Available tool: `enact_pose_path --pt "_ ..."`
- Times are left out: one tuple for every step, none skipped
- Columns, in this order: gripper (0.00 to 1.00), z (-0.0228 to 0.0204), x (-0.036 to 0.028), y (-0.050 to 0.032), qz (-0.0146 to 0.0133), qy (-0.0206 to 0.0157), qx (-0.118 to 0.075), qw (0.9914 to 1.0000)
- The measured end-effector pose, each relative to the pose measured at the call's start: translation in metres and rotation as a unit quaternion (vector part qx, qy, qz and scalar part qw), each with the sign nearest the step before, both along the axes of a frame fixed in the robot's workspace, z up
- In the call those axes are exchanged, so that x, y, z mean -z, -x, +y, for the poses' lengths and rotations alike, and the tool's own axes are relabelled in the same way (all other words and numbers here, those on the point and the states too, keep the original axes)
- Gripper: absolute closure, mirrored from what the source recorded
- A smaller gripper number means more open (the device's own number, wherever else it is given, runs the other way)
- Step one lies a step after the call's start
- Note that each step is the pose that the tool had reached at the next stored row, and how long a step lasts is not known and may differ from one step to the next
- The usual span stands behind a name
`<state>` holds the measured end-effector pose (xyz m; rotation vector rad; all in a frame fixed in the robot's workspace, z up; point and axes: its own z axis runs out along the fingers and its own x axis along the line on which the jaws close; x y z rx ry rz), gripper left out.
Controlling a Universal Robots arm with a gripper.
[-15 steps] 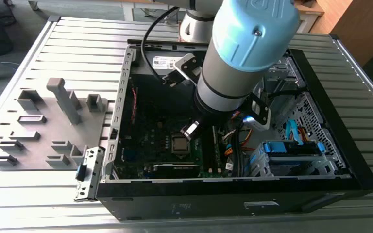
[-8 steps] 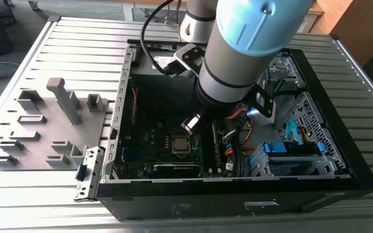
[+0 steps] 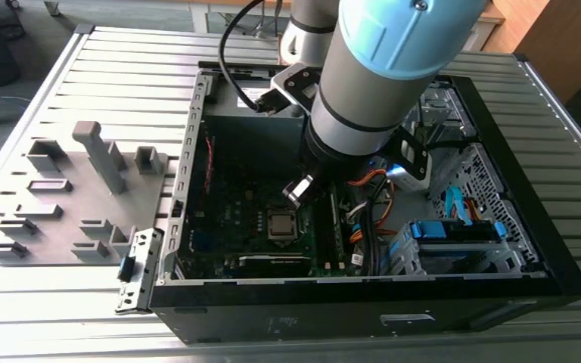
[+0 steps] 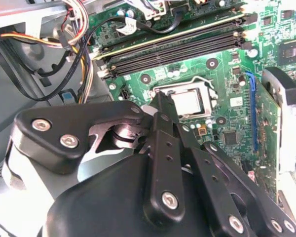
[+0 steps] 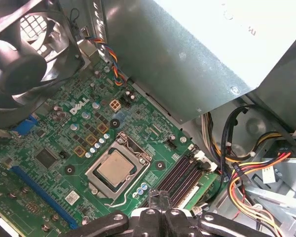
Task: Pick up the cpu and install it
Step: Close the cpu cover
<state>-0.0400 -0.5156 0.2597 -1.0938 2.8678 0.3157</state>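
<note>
Starting at nine o'clock, on the exterior view's left, I see the grey tray (image 3: pixel 144 197) with its raised blocks on the slatted metal surface (image 3: pixel 129 76), just beside the open computer case (image 3: pixel 371 306). Inside the case the green motherboard (image 3: pixel 240 219) lies flat. The cpu (image 3: pixel 282 224) sits near the case's middle, toward six o'clock from the lower end of the arm (image 3: pixel 371 91).

In the first wrist view the cpu (image 5: pixel 117 169) lies flat inside the metal-framed socket (image 5: pixel 96 170). A black fan (image 5: pixel 24 64) and the grey power supply box (image 5: pixel 187 54) stand around the board. The gripper (image 5: pixel 160 196) has its fingers together with nothing I can see between them. It is near the socket but off the cpu, beside the memory slots (image 5: pixel 180 175).

In the second wrist view the gripper (image 4: pixel 159 98) partly covers the socket's edge, and the cpu (image 4: pixel 186 102) shows just past it.

Toward three o'clock in the exterior view, a bundle of orange and black cables (image 3: pixel 371 219) crowds the space beside the arm. Next to it is the drive cage (image 3: pixel 457 231) with blue parts.
</note>
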Motion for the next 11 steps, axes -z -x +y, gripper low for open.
enact_pose_path --pt "0.89 0.0000 -0.0001 0.0000 0.0000 0.0000 0.000 1.00000" --pt "0.89 0.0000 -0.0001 0.0000 0.0000 0.0000 0.000 1.00000" --pt "0.89 0.0000 -0.0001 0.0000 0.0000 0.0000 0.000 1.00000" --pt "0.89 0.0000 -0.0001 0.0000 0.0000 0.0000 0.000 1.00000" --pt "0.89 0.0000 -0.0002 0.0000 0.0000 0.0000 0.000 1.00000" --pt "0.89 0.0000 -0.0002 0.0001 0.0000 0.0000 0.000 1.00000" --pt "0.89 0.0000 -0.0002 0.0009 0.0000 0.0001 0.000 1.00000" --pt "0.89 0.0000 -0.0002 0.0019 0.0001 0.0002 0.000 1.00000" --pt "0.89 -0.0001 -0.0001 0.0031 0.0001 0.0002 0.000 1.00000" --pt "0.89 -0.0003 0.0000 0.0041 0.0000 0.0001 0.000 1.00000" --pt "0.89 -0.0008 0.0001 0.0051 0.0000 0.0001 0.000 1.00000"
